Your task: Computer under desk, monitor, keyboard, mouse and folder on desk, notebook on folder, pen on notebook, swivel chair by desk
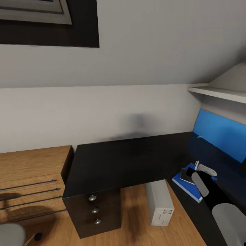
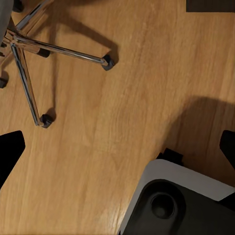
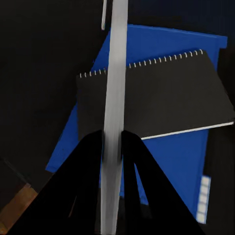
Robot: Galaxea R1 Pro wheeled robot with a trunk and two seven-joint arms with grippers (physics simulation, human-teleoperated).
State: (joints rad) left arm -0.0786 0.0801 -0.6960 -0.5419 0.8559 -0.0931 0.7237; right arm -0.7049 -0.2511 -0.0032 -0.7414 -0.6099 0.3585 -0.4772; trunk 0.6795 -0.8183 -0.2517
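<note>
- The right claw (image 3: 112, 142) pinches the pen (image 3: 113, 112), holding it over the notebook (image 3: 161, 98).
- The notebook lies on the folder (image 1: 187, 184), which rests on the bench (image 1: 116, 160).
- The computer (image 1: 160, 203) stands under the bench.
- Left claw (image 2: 117, 152): spread wide above the floor (image 2: 122, 88), near the swivel chair (image 2: 29, 54) base.

black right arm (image 1: 218, 200), grey shells; black fingers (image 3: 88, 161).

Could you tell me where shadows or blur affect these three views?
Head view: a soft grey shadow smudges the wall above the desk, whose glossy top gives a blue reflection. Left wrist view: the swivel chair legs cast dark shadows on the floor. Right wrist view: the pen is blurred.
</note>
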